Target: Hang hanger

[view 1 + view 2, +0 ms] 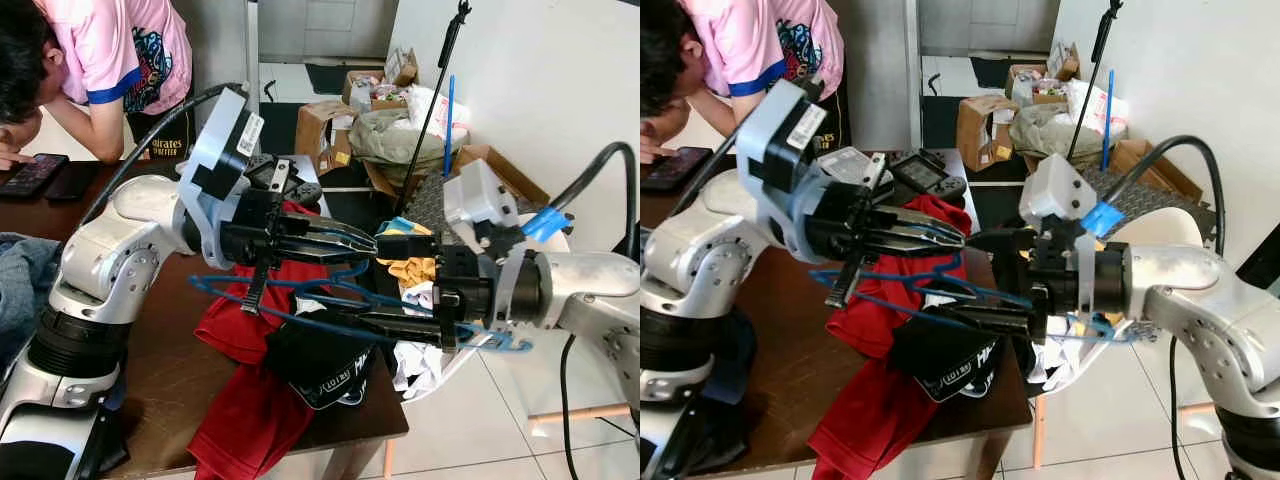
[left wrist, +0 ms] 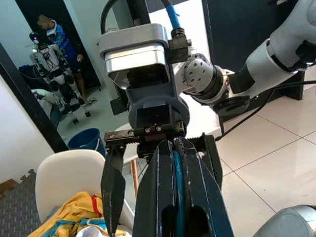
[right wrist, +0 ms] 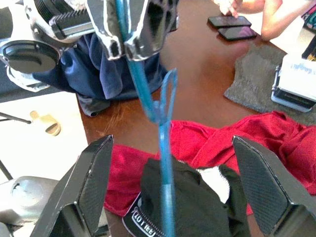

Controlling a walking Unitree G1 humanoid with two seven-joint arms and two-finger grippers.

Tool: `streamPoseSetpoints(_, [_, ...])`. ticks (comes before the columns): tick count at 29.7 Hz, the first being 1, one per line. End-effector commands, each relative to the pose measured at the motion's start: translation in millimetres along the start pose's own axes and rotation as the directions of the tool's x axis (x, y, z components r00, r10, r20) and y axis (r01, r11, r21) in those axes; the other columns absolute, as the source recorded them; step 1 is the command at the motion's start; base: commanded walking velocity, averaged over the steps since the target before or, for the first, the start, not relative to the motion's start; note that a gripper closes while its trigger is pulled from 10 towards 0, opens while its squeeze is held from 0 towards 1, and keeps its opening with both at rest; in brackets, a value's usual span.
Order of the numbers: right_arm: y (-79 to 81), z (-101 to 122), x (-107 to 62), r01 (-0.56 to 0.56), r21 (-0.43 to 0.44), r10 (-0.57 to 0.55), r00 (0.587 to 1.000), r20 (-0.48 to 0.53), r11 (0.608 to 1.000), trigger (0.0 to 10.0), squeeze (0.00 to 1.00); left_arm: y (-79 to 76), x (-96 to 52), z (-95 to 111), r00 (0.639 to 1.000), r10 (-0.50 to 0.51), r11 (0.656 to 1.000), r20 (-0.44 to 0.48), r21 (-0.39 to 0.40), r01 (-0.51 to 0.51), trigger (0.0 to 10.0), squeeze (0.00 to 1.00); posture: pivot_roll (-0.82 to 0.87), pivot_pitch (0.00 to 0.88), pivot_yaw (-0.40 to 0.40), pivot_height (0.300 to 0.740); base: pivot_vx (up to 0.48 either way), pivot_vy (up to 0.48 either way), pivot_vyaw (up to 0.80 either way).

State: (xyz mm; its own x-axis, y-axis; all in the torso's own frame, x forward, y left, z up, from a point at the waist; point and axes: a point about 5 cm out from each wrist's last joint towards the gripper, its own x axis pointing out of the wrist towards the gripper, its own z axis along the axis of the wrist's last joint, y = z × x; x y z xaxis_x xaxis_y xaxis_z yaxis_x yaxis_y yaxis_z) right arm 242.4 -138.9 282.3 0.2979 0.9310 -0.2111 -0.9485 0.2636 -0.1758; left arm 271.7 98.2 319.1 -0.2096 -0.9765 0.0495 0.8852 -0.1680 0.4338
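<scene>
step: we hold the blue hanger [image 1: 330,300] mid-air over the desk [image 1: 190,385]
left gripper [image 1: 345,240]: jaws clenched on hanger
right gripper [image 1: 385,320]: jaws released, straddling it
next: we judge a rail must be found

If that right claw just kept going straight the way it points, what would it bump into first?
The right claw, open, points at the blue hanger running between its fingers, so it would slide along that first. Beyond it hangs the left claw, shut on the hanger, though depth is hard to judge.

Glossy blue plastic hanger [image 1: 330,300] over soft red cloth [image 1: 240,400] and matt black fabric [image 1: 320,365], all upon a smooth dark wooden table [image 1: 180,375].
</scene>
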Motion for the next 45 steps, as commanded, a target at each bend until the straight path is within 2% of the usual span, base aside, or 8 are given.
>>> streamPoseSetpoints(1, [4.6, -4, 3.6, -0.016, 0.007, 0.016, 1.0, -0.027, 1.0, 10.0, 0.0, -1.8, 5.6, -3, 1.0, -0.013, 1.0, -0.002, 0.002, 0.013, 10.0, 0.0, 0.01, 0.017, -0.041, 0.74, 0.0, 0.0, 0.0])
streamPoseSetpoints(7, [0.0, -15, 19.0, 0.049, 0.018, -0.047, 0.995, -0.084, 0.999, 10.0, 0.0, 0.6, 10.4, -1, 1.0, 0.0, 1.0, 0.02, 0.014, -0.001, 10.0, 0.0, 0.01, 0.02, -0.04, 0.74, 0.0, 0.0, 0.0])
streamPoseSetpoints(8, [-3.1, -16, 19.8, 0.077, 0.01, -0.076, 0.992, -0.099, 0.997, 2.2, 0.0, 0.4, 11.2, 0, 1.0, -0.002, 1.0, 0.023, 0.017, 0.002, 10.0, 0.0, 0.01, 0.024, -0.037, 0.74, 0.0, 0.0, 0.0])
streamPoseSetpoints(9, [-5.7, -17, 20.3, 0.1, 0.006, -0.098, 0.989, -0.109, 0.995, 0.0, 0.0, 0.3, 11.8, 0, 1.0, -0.005, 1.0, 0.024, 0.02, 0.004, 10.0, 0.0, 0.01, 0.024, -0.037, 0.74, 0.0, 0.0, 0.0])
streamPoseSetpoints(33, [-12.4, -21, 20.3, 0.167, -0.024, -0.168, 0.975, -0.148, 0.986, 0.0, 0.0, 1.6, 18.5, 10, 0.997, 0.017, 0.999, 0.078, 0.038, -0.02, 10.0, 0.0, 0.01, 0.029, -0.036, 0.74, 0.0, 0.0, 0.0])
streamPoseSetpoints(34, [-13.1, -21, 20.8, 0.171, -0.028, -0.173, 0.974, -0.145, 0.985, 0.0, 0.0, 1.8, 18.2, 9, 0.997, 0.021, 1.0, 0.073, 0.017, -0.023, 10.0, 1.0, 0.02, 0.03, -0.038, 0.74, 0.0, 0.0, 0.0])
streamPoseSetpoints(38, [-14.3, -21, 21.4, 0.181, -0.031, -0.183, 0.974, -0.134, 0.983, 0.0, 0.0, 2.8, 15.4, 9, 0.997, 0.041, 0.999, 0.066, 0.009, -0.042, 10.0, 1.0, 0.02, 0.031, -0.037, 0.74, 0.0, 0.0, 0.0])
streamPoseSetpoints(45, [-22.1, -31, 15.6, 0.249, -0.011, -0.248, 0.958, -0.144, 0.969, 0.0, 0.0, 16.9, -18.4, 21, 0.975, 0.218, 0.974, 0.045, 0.058, -0.22, 10.0, 1.0, 0.02, 0.039, -0.038, 0.74, 0.0, 0.0, 0.0])
